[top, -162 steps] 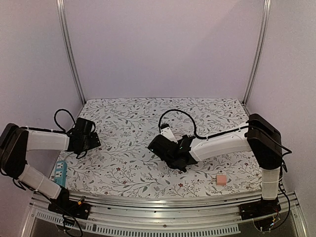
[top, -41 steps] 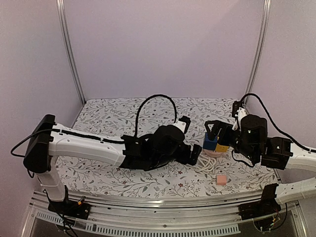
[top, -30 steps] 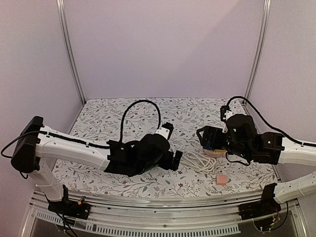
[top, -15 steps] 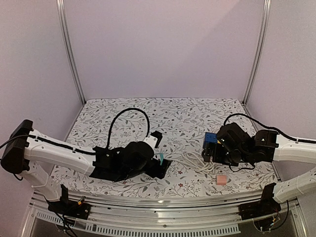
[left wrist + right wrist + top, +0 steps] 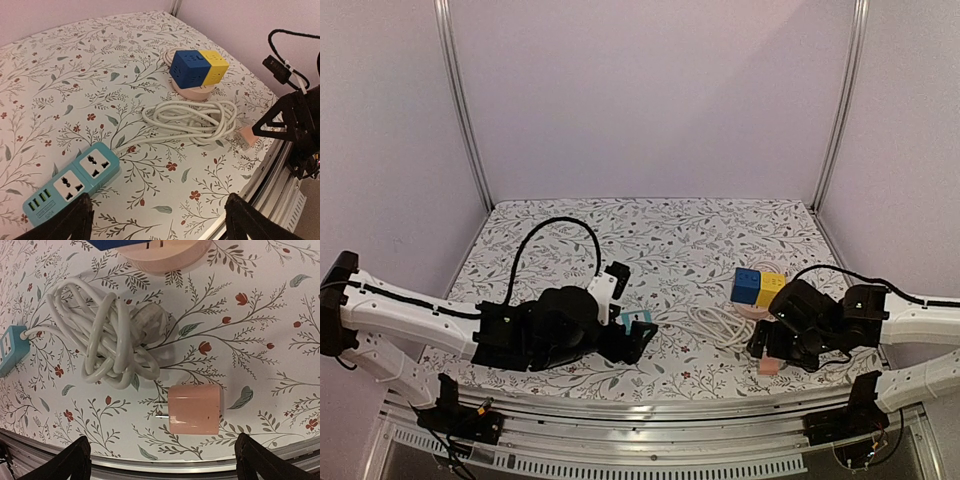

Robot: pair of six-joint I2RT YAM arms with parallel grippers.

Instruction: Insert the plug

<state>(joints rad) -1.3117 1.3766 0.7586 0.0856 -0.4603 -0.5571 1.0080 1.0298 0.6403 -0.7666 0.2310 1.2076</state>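
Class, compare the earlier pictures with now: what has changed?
The left gripper pulled back nearer, open by the teal power strip, which earlier lay at the left edge. The right gripper, open, swung from the cube socket down over the pink plug. The plug stayed put.

The pink plug [image 5: 194, 409] lies flat with bare surface [image 5: 280, 340] around most of it. The white cord pile [image 5: 112, 340] sits near its prong end and stands in the way there. The blue and yellow cube [image 5: 199, 67] stands behind the pile.
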